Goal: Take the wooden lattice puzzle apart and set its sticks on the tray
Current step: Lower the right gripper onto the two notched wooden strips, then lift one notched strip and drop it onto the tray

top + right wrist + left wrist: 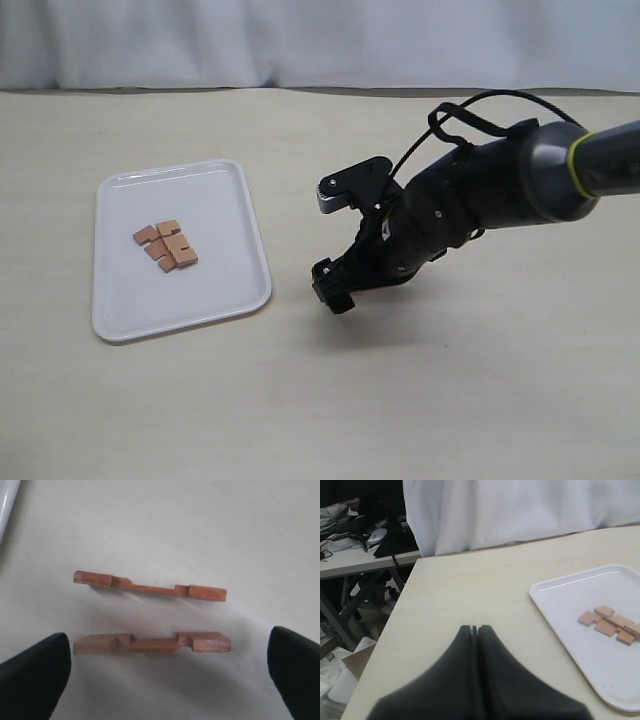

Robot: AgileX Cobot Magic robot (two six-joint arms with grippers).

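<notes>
Jaws of the right gripper stand spread as wide as they go and hold nothing. Those of the left gripper are pressed together tip to tip, also empty, and only the left wrist view shows them.

Everything rests on the pale beige desk. On its left part in the exterior view lies the flat white rectangular plastic tray, with rounded corners and a low rim. The right gripper hangs over bare desk just off the tray's right edge.

Near the tray's middle a small cluster of reddish-brown notched wooden pieces lies flat, the pieces touching one another. The left wrist view also shows the cluster, but neither view settles how many sticks it holds.

Only the right wrist view shows two more reddish-brown wooden sticks on the bare desk. They lie parallel and apart, each with one wide notch in its middle. One lies in line between the black fingertips, touching neither. In the exterior view the gripper hides both.
</notes>
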